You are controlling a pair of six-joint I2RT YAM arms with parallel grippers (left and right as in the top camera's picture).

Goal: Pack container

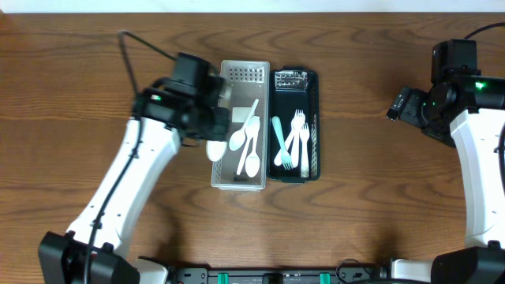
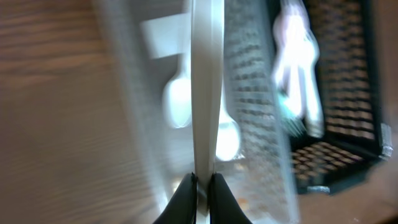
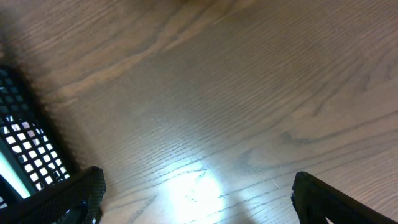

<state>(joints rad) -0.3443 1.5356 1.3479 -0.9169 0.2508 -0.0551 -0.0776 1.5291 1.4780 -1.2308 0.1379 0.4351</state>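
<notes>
My left gripper is shut on the handle of a white plastic spoon, holding it over the left wall of the white perforated container. In the left wrist view the jaws pinch the spoon's white handle, with the blurred container wall below. Three white spoons lie in the container. The dark green basket beside it holds white forks and a teal utensil. My right gripper is open and empty, off to the right over bare table.
The two containers sit side by side at the table's middle. The dark basket's corner shows at the left edge of the right wrist view. Wood tabletop surrounds them on all sides.
</notes>
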